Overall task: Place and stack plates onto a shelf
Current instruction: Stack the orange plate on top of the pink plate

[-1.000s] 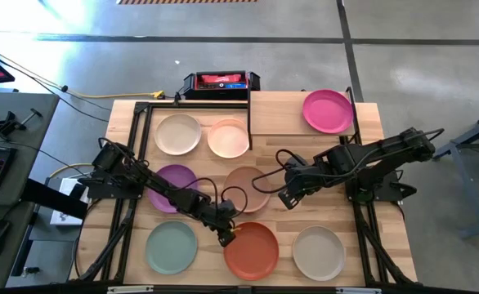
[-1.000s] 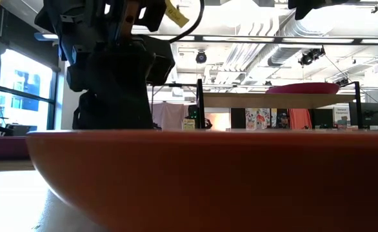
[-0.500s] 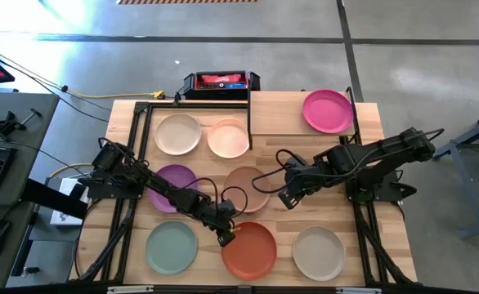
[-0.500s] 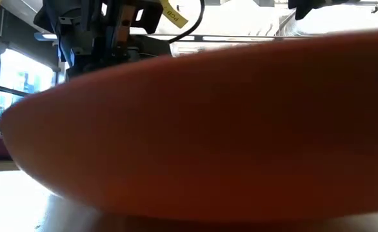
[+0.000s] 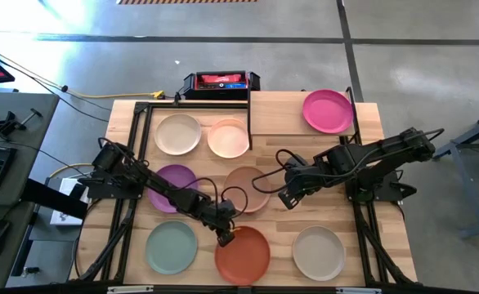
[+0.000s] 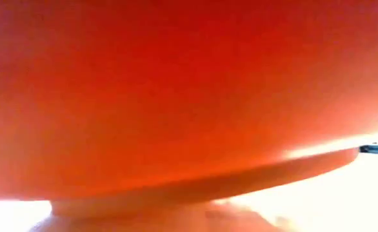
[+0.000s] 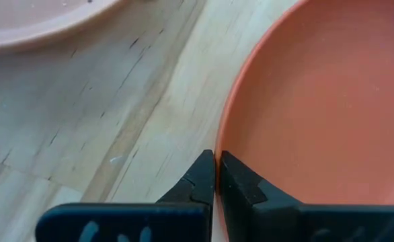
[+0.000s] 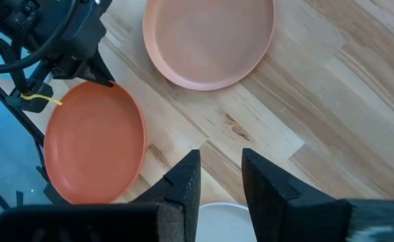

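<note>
The left gripper (image 7: 215, 176) is pinched shut on the far rim of the orange-red plate (image 5: 243, 255), which is tilted up off the table (image 5: 276, 216) near its front edge. A stiff, light, smooth plate is suggested; a thin rim grip may slip, so a deeper bite is advised. The right gripper (image 8: 220, 176), fingers apart, hangs beside the tan plate (image 5: 248, 189).

No legible text anywhere.
</note>
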You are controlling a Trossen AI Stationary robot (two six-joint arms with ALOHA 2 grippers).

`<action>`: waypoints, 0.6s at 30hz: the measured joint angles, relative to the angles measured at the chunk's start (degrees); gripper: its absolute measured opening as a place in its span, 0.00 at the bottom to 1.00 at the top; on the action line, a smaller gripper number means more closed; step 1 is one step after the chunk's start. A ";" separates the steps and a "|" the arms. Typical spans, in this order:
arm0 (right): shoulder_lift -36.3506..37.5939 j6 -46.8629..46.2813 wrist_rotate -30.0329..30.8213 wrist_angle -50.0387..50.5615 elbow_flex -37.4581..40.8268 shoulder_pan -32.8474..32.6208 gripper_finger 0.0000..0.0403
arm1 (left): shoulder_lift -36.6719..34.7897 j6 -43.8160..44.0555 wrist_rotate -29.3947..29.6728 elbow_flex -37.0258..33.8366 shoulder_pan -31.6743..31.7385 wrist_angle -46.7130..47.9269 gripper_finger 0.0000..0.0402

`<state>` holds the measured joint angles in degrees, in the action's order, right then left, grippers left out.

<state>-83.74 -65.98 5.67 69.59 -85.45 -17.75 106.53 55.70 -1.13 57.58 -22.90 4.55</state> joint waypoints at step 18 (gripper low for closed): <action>0.00 -8.92 -2.48 -4.08 0.00 -2.66 0.22 | -11.93 -3.90 -1.76 0.00 3.09 17.62 0.00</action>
<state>-83.74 -74.90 3.20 65.51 -85.45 -20.41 94.60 51.80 -2.89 57.58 -19.80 22.17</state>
